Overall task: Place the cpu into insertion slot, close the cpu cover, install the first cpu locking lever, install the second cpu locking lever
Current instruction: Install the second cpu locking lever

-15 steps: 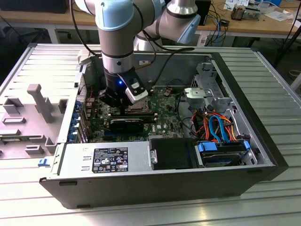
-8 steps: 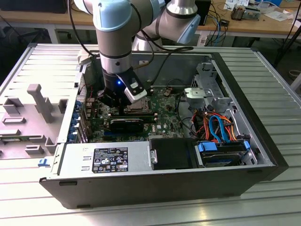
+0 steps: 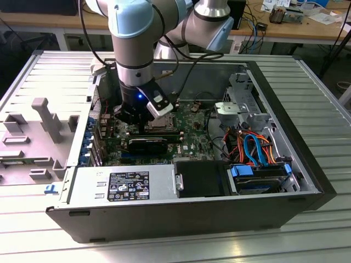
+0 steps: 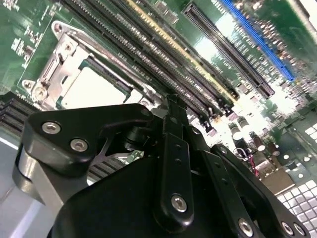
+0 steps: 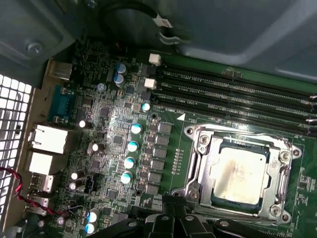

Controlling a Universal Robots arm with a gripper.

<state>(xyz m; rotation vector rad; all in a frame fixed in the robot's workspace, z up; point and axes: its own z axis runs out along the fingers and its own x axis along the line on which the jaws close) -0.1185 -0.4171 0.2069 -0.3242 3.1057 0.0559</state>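
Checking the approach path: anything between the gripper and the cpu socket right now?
Nothing visible. In the first wrist view the cpu already sits in the insertion slot with the cpu cover framing it, and the gripper sits right at the socket's edge with only bare board between. Memory slots lie on the socket's far side, off the path.

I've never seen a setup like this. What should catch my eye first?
A pale blue and grey robot arm reaches down into an open black computer case, its black pincer low over the green circuit board. In the first wrist view, a dull silver-grey square cpu sits inside the silvery metal cpu cover.
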